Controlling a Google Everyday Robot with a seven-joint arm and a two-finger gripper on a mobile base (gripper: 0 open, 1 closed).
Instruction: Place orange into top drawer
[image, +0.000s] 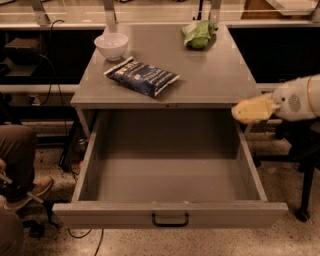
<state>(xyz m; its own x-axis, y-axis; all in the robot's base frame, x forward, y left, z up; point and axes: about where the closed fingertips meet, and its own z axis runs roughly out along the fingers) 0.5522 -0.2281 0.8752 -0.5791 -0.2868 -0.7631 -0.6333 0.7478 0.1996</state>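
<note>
The top drawer (110, 215) stands pulled fully out toward the near side: a wide, shallow grey metal tray with a flat front panel and a small black loop handle (170, 220) at its middle. Its smooth floor shows bare. At the near left are a seated person's brown trouser leg (17, 155) and shoe.

The gripper (252, 109), pale yellow and blunt, hangs at the right, just beside the near right corner of the cabinet top (210, 80), above the far end of the drawer's right wall. The rounded white arm (300, 97) reaches in level from the right edge. The gripper grasps the orange.

On the matte grey top lie a crinkled dark blue packet (142, 77) at the near left, a round white bowl (111, 45) farther left, and a wrinkly green bag (198, 35) at the far right.
</note>
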